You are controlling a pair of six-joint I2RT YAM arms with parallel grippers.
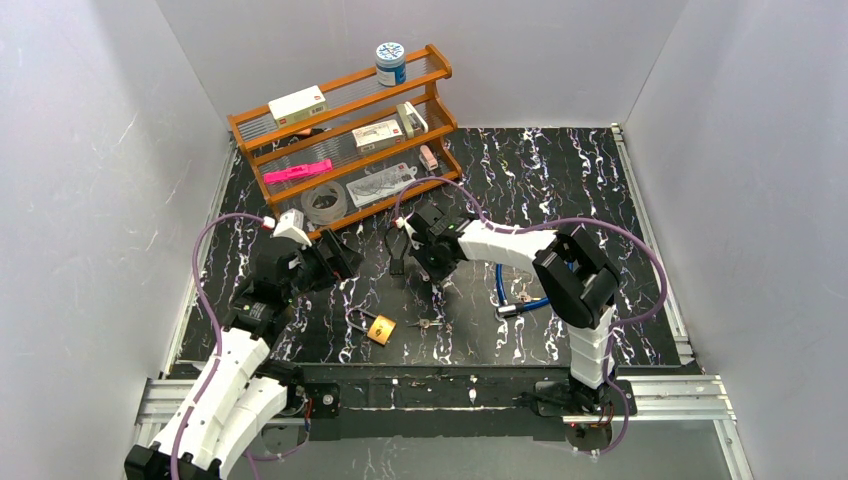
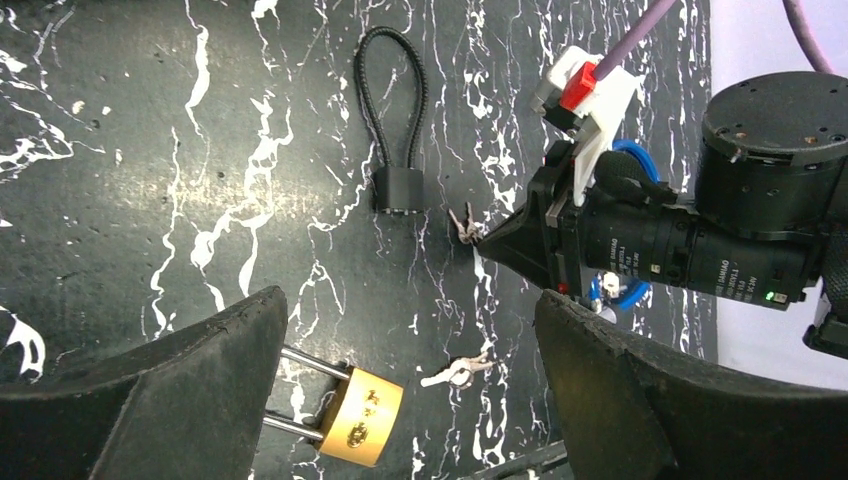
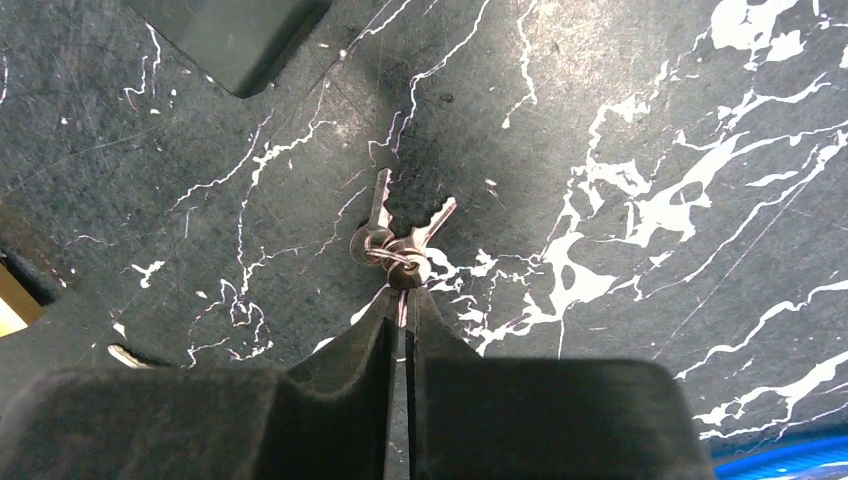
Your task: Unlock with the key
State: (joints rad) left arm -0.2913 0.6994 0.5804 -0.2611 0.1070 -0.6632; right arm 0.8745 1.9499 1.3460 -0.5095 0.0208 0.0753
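A small bunch of dark keys lies against the black marble mat, and my right gripper is shut on its ring. In the left wrist view that bunch sits at the right gripper's tip, beside the body of a black cable lock. A brass padlock lies near the front edge, with a second, silver key bunch to its right. My left gripper is open and empty, hovering above the padlock and the silver keys.
A blue cable lock lies under the right arm. A wooden shelf rack with small boxes, tape and a jar stands at the back left. White walls close in the mat on three sides.
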